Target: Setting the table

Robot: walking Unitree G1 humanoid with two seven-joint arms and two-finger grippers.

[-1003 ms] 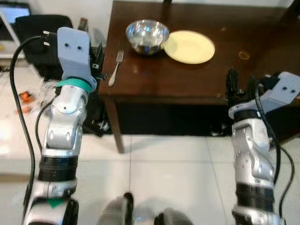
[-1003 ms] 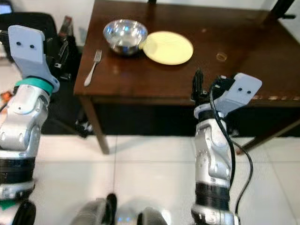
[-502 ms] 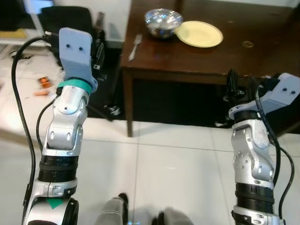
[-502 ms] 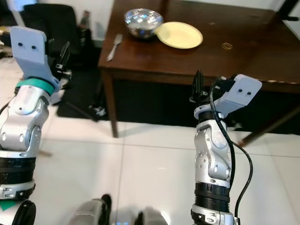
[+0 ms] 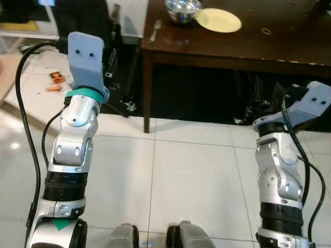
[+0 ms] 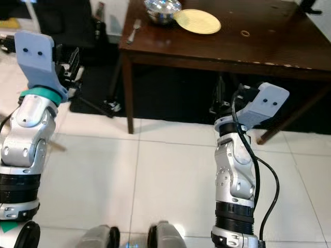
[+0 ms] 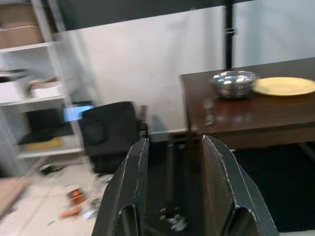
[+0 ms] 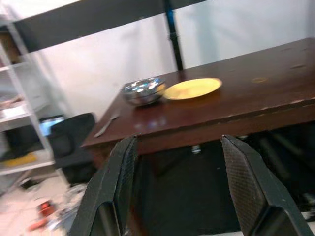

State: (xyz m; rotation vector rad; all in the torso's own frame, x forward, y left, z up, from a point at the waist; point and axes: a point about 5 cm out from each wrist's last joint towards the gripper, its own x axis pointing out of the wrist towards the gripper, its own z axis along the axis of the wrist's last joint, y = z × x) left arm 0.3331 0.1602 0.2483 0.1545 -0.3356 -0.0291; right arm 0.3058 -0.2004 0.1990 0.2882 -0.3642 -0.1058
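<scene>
A dark wooden table [image 5: 248, 46] stands ahead, across the top of the eye views. On its far left part sit a shiny metal bowl [image 5: 182, 6], a yellow plate [image 5: 220, 19] touching it on the right, and a fork [image 5: 155, 30] near the left edge. My left gripper [image 5: 110, 59] is raised left of the table, well short of it, open and empty [image 7: 173, 147]. My right gripper [image 5: 266, 95] is held up before the table's front edge, also open and empty [image 8: 178, 147]. Bowl [image 8: 143, 91], plate [image 8: 192, 88] and fork [image 8: 106, 125] lie beyond its fingers.
A black office chair [image 7: 106, 132] and shelving [image 7: 29, 88] stand left of the table. Small orange bits [image 5: 54, 77] lie on the floor there. A small ring [image 5: 266, 31] lies on the tabletop. White floor tiles [image 5: 181, 181] stretch between me and the table.
The whole view has shifted: the table now sits farther off and higher in the picture, with more floor before me. Both arms keep the same raised pose, grippers open.
</scene>
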